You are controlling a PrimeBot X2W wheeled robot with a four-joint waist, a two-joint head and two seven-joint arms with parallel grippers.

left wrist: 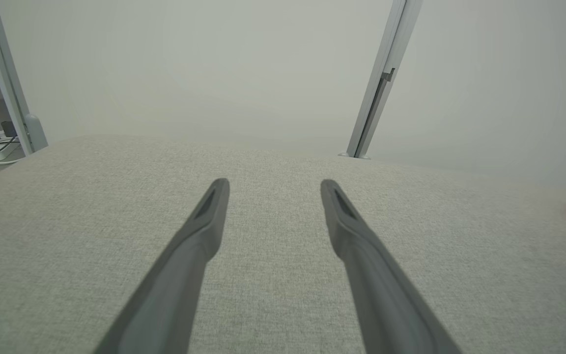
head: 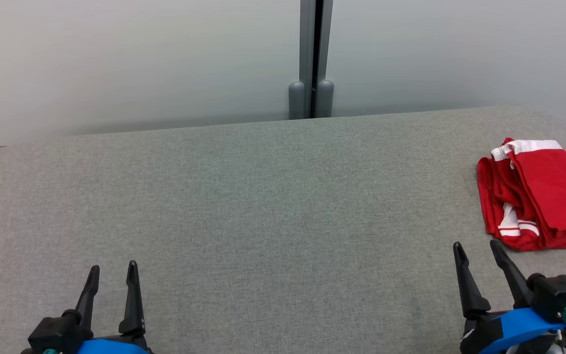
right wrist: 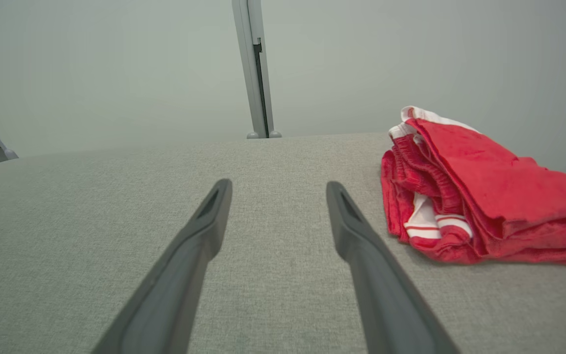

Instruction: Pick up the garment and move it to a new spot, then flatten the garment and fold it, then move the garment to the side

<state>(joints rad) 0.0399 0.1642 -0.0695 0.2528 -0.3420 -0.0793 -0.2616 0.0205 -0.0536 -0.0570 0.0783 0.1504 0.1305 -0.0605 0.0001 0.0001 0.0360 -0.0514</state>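
garment lies at the far right edge of the table, partly cut off by the head view's right border. red with white trim, bunched into a compact layered stack, white band at the far end. looks folded to me, roughly, not neat; right wrist view shows the layers with uneven edges. nothing touches it

right gripper is near it, just short of its front edge, jaws spread wide, empty. left gripper is well apart at the lower left, jaws wide too, empty. both hang over plain grey table fabric

my read: either all steps are done (folded, parked at the side, arms in rest pose) or nothing is started and this is the start pile. I can't settle that from here. the layered stack and side position lean me toward done. if not, everything is left: pick, relocate, flatten, fold, shift aside
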